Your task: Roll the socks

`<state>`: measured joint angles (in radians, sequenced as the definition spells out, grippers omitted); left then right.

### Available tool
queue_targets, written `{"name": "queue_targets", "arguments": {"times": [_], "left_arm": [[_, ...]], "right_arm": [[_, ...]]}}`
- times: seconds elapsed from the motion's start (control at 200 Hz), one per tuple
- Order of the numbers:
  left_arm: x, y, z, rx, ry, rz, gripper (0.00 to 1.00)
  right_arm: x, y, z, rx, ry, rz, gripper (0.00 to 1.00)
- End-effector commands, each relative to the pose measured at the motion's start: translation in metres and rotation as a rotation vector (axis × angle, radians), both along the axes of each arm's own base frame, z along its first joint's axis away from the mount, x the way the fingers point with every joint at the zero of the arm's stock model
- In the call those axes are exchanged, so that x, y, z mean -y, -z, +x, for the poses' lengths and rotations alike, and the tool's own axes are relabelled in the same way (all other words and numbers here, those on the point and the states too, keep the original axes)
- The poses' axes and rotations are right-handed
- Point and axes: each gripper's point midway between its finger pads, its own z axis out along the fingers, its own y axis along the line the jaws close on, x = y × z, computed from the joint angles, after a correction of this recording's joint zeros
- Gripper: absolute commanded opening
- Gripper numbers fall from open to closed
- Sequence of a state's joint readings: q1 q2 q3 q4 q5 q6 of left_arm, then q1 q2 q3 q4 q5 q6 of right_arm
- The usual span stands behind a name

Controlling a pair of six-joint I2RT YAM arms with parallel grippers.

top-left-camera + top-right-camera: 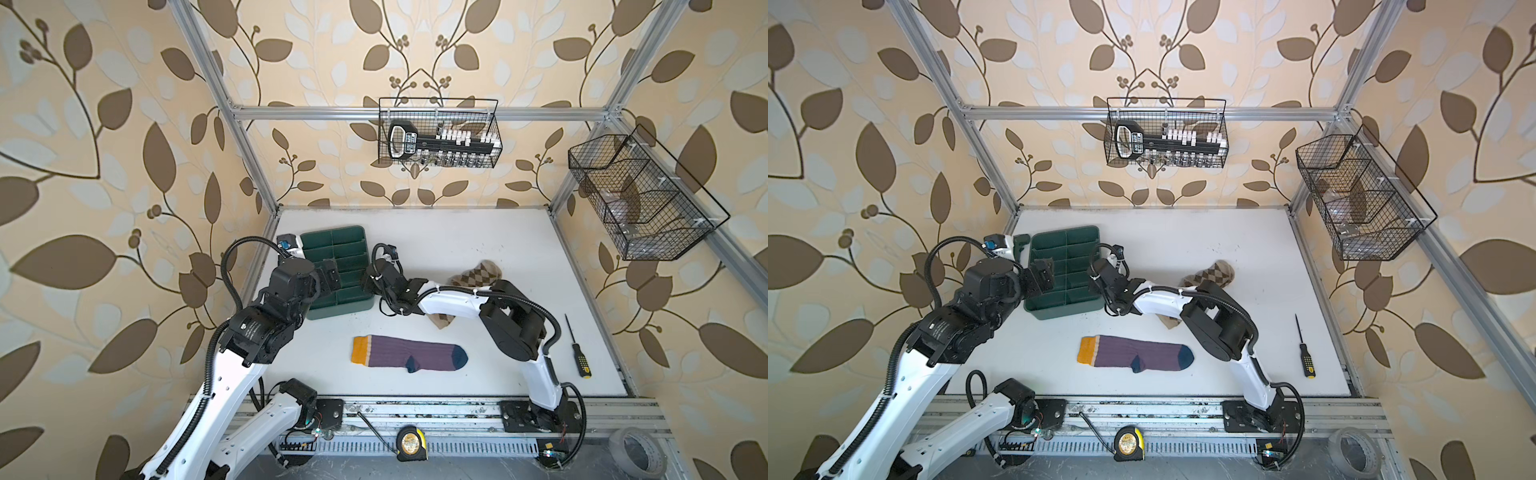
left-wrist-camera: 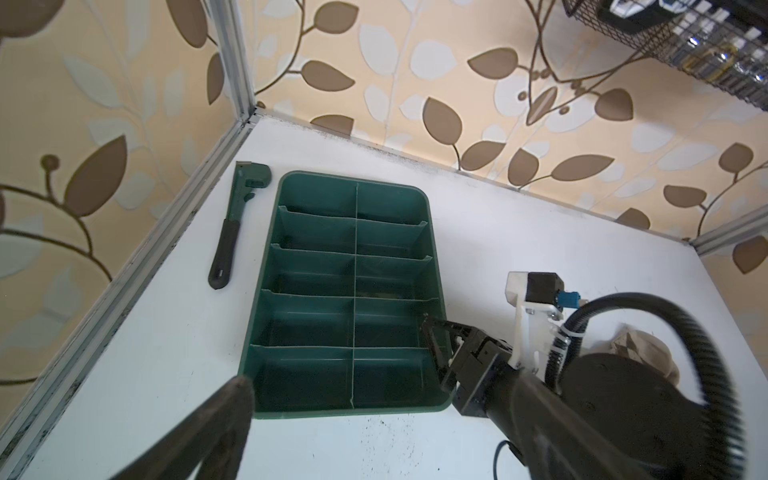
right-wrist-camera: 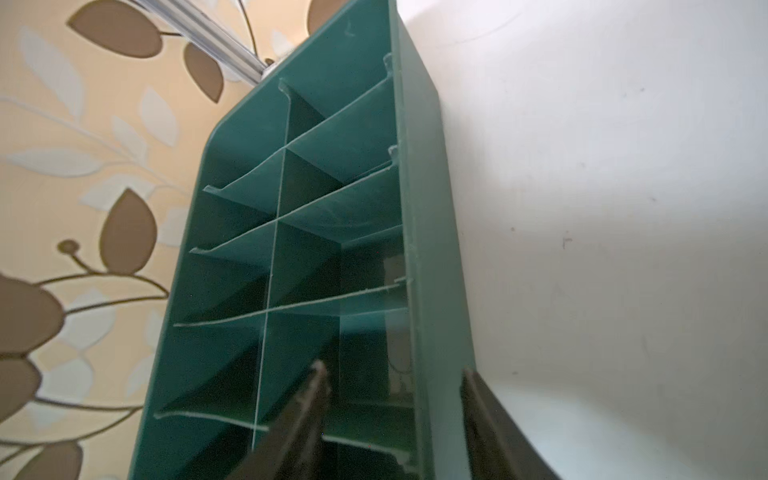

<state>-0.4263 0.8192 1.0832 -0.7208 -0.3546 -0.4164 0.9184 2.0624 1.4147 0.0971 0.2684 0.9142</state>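
purple ribbed sock (image 1: 399, 352); beige sock (image 1: 478, 272) with brown diamonds; green tray (image 1: 340, 312).

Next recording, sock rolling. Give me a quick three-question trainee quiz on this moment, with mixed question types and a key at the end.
1. True or false: the purple sock is already rolled up.
2. Which thing lies partly under the right arm? A) the argyle sock B) the screwdriver C) the tape measure
3. Fill in: the right gripper has one finger inside the green tray and one outside its wall, so its jaws are ___.

Key:
1. False, it lies flat on the table.
2. A.
3. Open.
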Motion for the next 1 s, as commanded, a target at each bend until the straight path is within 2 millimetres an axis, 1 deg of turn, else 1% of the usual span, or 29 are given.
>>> {"name": "queue_targets", "arguments": {"times": [0.0,0.02,0.035,0.05,0.055,0.06,0.09,0.145,0.155,0.165,0.225,0.23,0.28,0.34,0.38,0.47,0.485,0.49,0.505,0.545,0.61,0.715,0.83,0.91,0.995], "left_arm": [[0.041,-0.013,0.016,0.043,0.203,-0.016,0.99],[0.048,-0.013,0.019,0.039,0.236,-0.019,0.99],[0.053,-0.013,0.021,0.035,0.261,-0.020,0.98],[0.058,-0.013,0.023,0.030,0.282,-0.023,0.98],[0.060,-0.013,0.024,0.029,0.289,-0.024,0.98],[0.062,-0.012,0.024,0.026,0.297,-0.024,0.98],[0.070,-0.011,0.029,0.012,0.329,-0.024,0.97],[0.083,-0.006,0.036,-0.012,0.372,-0.021,0.97],[0.086,-0.005,0.038,-0.018,0.381,-0.018,0.97],[0.089,-0.002,0.039,-0.027,0.387,-0.015,0.97],[0.105,0.009,0.048,-0.059,0.427,-0.003,0.98],[0.106,0.010,0.049,-0.063,0.431,-0.002,0.98],[0.123,0.021,0.056,-0.094,0.480,0.012,0.99],[0.139,0.042,0.063,-0.171,0.511,0.041,0.99],[0.151,0.057,0.065,-0.217,0.533,0.057,0.99],[0.182,0.090,0.064,-0.300,0.608,0.069,0.99],[0.186,0.091,0.063,-0.302,0.616,0.064,0.99],[0.188,0.097,0.064,-0.316,0.617,0.067,0.99],[0.192,0.106,0.065,-0.335,0.621,0.066,0.99],[0.202,0.118,0.066,-0.358,0.625,0.048,0.99],[0.218,0.132,0.065,-0.390,0.637,0.007,0.99],[0.245,0.145,0.060,-0.400,0.666,-0.019,0.98],[0.264,0.161,0.057,-0.425,0.683,-0.014,0.98],[0.274,0.169,0.057,-0.453,0.696,-0.011,0.96],[0.279,0.167,0.058,-0.448,0.701,-0.019,0.97]], "right_arm": [[0.034,-0.071,-0.003,0.144,-0.093,0.021,0.70],[0.045,-0.075,-0.005,0.147,-0.096,0.007,0.71],[0.056,-0.069,-0.008,0.136,-0.096,-0.015,0.72],[0.066,-0.071,-0.010,0.131,-0.089,-0.023,0.72],[0.073,-0.070,-0.010,0.126,-0.084,-0.032,0.73],[0.073,-0.070,-0.010,0.126,-0.084,-0.032,0.73],[0.094,-0.070,-0.013,0.117,-0.062,-0.045,0.75],[0.131,-0.065,-0.018,0.093,-0.017,-0.058,0.76],[0.137,-0.067,-0.018,0.095,-0.007,-0.054,0.76],[0.143,-0.063,-0.019,0.088,0.001,-0.060,0.77],[0.183,-0.055,-0.023,0.074,0.072,-0.071,0.80],[0.183,-0.055,-0.023,0.074,0.072,-0.071,0.80],[0.213,-0.047,-0.021,0.059,0.138,-0.085,0.81],[0.244,-0.035,-0.019,0.023,0.208,-0.092,0.82],[0.259,-0.029,-0.017,0.011,0.233,-0.097,0.82],[0.291,-0.012,-0.009,-0.047,0.305,-0.122,0.83],[0.297,-0.009,-0.008,-0.060,0.322,-0.126,0.83],[0.299,-0.007,-0.008,-0.065,0.328,-0.127,0.82],[0.305,-0.004,-0.007,-0.079,0.349,-0.128,0.83],[0.317,0.005,-0.007,-0.108,0.388,-0.122,0.83],[0.334,0.020,-0.008,-0.138,0.452,-0.114,0.83],[0.353,0.034,-0.008,-0.170,0.539,-0.130,0.81],[0.381,0.049,-0.011,-0.212,0.683,-0.187,0.81],[0.392,0.061,-0.011,-0.248,0.732,-0.183,0.79],[0.395,0.068,-0.005,-0.261,0.736,-0.175,0.76]]}}
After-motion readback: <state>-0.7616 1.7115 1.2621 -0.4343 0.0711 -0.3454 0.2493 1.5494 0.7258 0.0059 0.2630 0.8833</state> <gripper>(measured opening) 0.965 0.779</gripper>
